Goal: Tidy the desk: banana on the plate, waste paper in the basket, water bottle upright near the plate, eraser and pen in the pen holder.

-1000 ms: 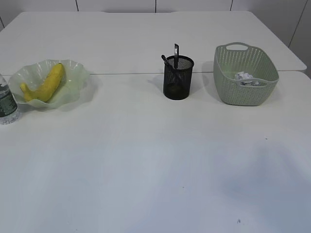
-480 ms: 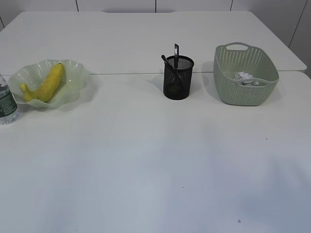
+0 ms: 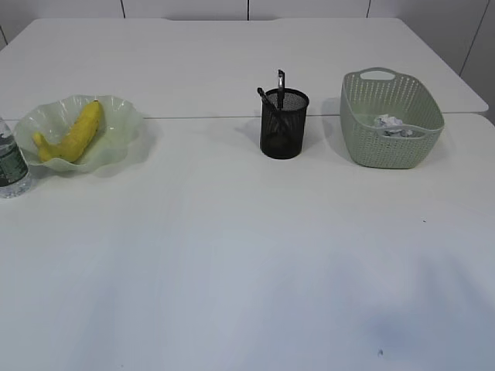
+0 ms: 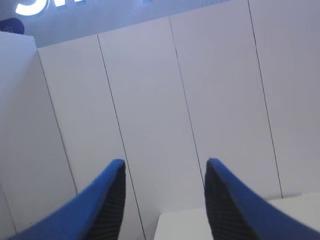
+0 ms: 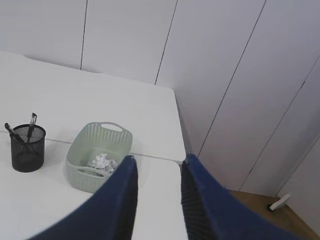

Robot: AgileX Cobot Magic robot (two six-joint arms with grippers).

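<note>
All five placements look done, judged from how things lie: the banana (image 3: 71,136) is seen lying in the plate (image 3: 120,116), the waste paper (image 3: 391,124) sits inside the basket (image 3: 390,151), the water bottle (image 3: 11,164) stands upright just beside the plate at the left edge of the surface (image 3: 247,255), and a pen (image 3: 280,81) pokes out of the pen holder (image 3: 283,127). The eraser is not visible; whether it is down in the mesh cup cannot be told. No step seems left in hand, so only a check on the eraser and parked arms are called for next. The left claw (image 4: 165,200) is spread, empty, aimed at the wall; the right claw (image 5: 159,200) is parted, nothing pinched, raised above the surface's right end. Against the earlier exterior frames, nothing on the surface is found moved; no arm is seen in either.
</note>
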